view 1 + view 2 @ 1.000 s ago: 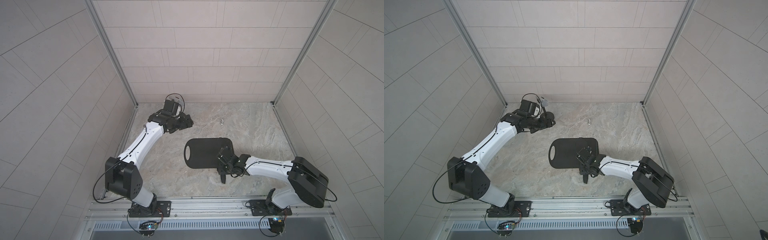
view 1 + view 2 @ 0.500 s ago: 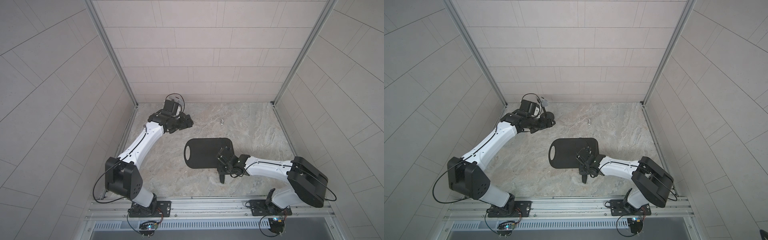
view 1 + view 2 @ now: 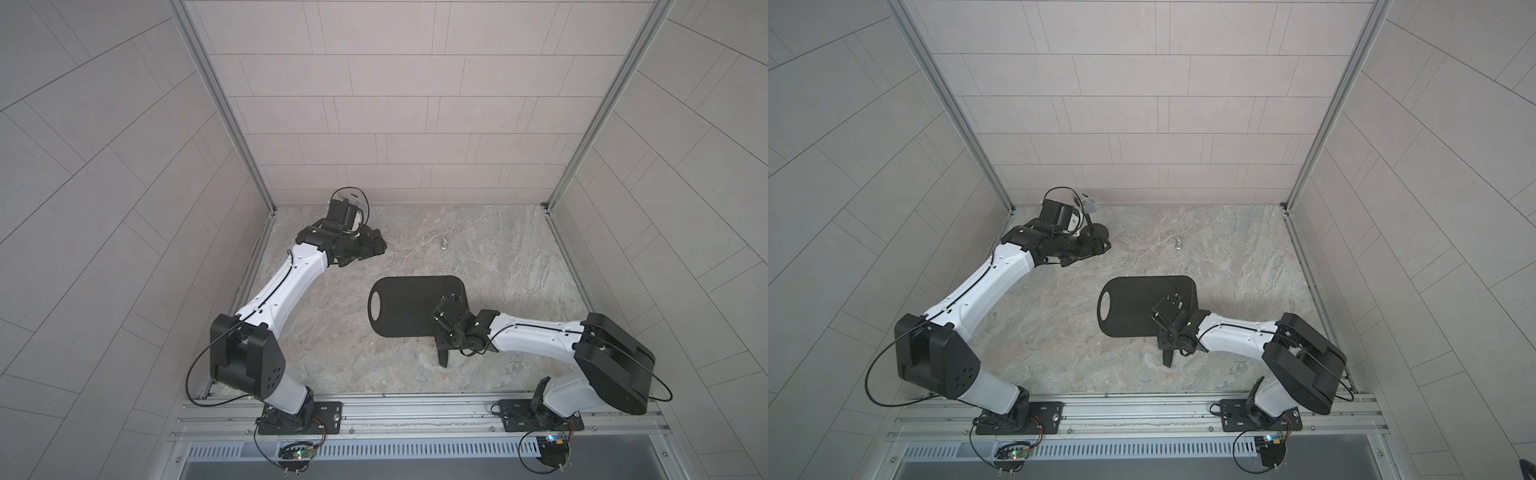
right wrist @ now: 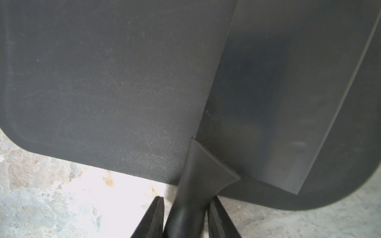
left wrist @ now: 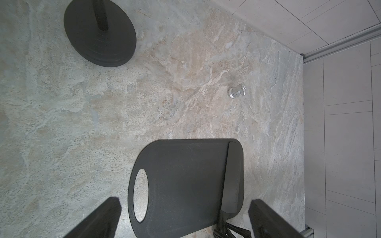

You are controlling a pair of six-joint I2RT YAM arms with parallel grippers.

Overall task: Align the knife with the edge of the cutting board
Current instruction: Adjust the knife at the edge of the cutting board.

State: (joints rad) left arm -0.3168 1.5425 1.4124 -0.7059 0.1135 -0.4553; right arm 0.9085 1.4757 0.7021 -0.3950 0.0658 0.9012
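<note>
Lying flat on the cutting board (image 3: 403, 307), the knife (image 5: 231, 181) sits at the board's 3 o'clock end in both top views. Its broad blade runs close beside that short edge and roughly along it, tip toward 12 o'clock. The oval handle hole is at the 9 o'clock end. The slim handle sticks off the long edge toward 6 o'clock, over the stone tabletop (image 3: 374, 365). The right gripper (image 4: 186, 198) comes in from 4 o'clock with the handle between its fingers (image 4: 152, 218), one close against each side; whether they press it I cannot tell. The left gripper (image 5: 185, 199), spread wide and holding nothing, hovers well apart at 10 o'clock of the board, near the round stand base (image 5: 99, 37).
</note>
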